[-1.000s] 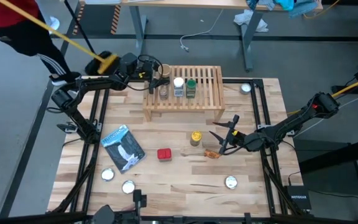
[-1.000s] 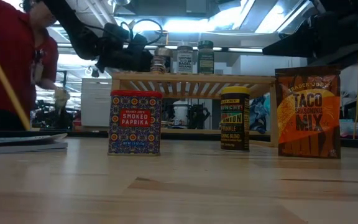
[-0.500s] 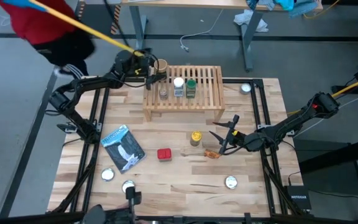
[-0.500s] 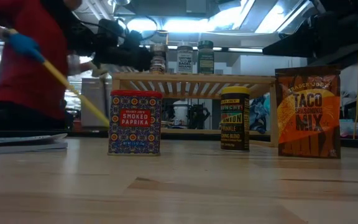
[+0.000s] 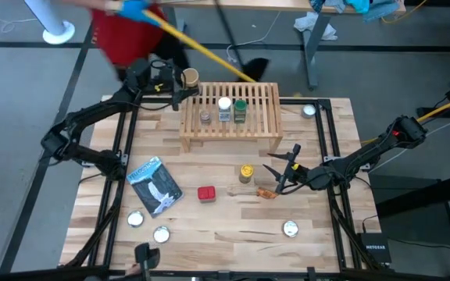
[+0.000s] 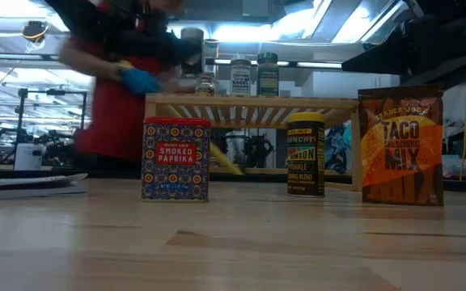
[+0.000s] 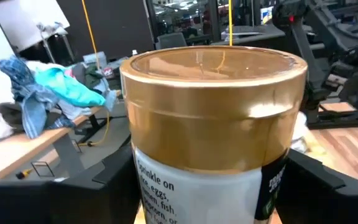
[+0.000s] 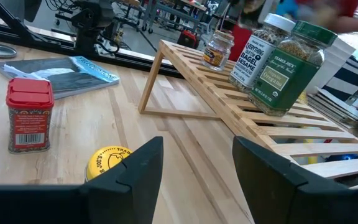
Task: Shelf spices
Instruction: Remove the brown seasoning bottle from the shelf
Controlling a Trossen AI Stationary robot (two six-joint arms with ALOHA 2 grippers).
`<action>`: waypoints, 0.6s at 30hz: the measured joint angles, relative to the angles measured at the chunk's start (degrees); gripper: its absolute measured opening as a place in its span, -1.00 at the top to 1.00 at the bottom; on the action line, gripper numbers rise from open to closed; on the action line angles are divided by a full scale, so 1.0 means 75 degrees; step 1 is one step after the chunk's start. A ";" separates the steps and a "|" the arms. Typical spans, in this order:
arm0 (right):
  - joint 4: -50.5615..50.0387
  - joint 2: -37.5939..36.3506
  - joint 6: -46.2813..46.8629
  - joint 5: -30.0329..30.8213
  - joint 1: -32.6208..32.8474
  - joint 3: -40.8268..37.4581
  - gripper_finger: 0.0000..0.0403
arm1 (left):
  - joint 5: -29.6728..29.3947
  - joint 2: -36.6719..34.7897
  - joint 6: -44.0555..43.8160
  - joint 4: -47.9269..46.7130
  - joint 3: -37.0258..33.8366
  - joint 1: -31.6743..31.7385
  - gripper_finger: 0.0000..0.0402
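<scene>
My left gripper [image 5: 180, 80] is shut on a tan-lidded jar [image 5: 189, 77], above the far-left corner of the light-wood shelf [image 5: 256, 125]. On the shelf's slats stand a small clear jar [image 5: 205, 116], a white-lidded jar [image 5: 224, 104] and a green-lidded jar [image 5: 241, 106]. A yellow-lidded jar [image 5: 246, 172], a red tin [image 5: 206, 193] and an orange packet [image 5: 266, 193] stand on the table near the shelf. My right gripper [image 5: 283, 168] hangs open right of the yellow-lidded jar, touching nothing. My left gripper pinches the tan-lidded jar between its two fingers [image 7: 107, 180] on the white labelled body [image 7: 197, 193], just below the lid. The fingers come level from the table's left. The jar stands upright in the hold, lifted clear of table and shelf.
A blue-and-white pouch [image 5: 155, 185] lies left of the red tin. Silver discs lie at the near left [image 5: 135, 219], near right [image 5: 290, 228] and far right [image 5: 309, 110]. A person in red [image 5: 135, 35] sweeps with a yellow-handled broom just beyond the far edge.
My left gripper has risen and drawn back from the shelf's left part toward the table's far-left, carrying the tan-lidded jar. The person with the broom has moved from the left toward the shelf. My right arm has kept still.
</scene>
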 joint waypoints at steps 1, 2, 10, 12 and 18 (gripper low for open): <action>0.0000 0.0000 0.0000 0.0001 0.0001 -0.0001 0.02 | -0.0009 -0.0146 -0.0014 -0.0146 0.0000 0.0000 -0.34; -0.0001 0.0000 0.0000 0.0001 0.0001 0.0000 0.02 | -0.0018 -0.0315 -0.0035 -0.0333 0.0000 0.0000 -0.34; -0.0001 0.0000 0.0000 0.0003 0.0002 -0.0002 0.02 | -0.0914 -0.1580 0.0272 -0.2150 0.0000 -0.0418 -0.35; -0.0002 0.0000 0.0000 0.0001 0.0000 -0.0002 0.02 | -0.1162 -0.1904 0.0342 -0.2575 0.0000 -0.0583 -0.35; 0.0000 0.0000 0.0000 0.0003 0.0000 -0.0003 0.02 | -0.2179 -0.2801 0.0165 -0.3879 0.0000 -0.1254 -0.35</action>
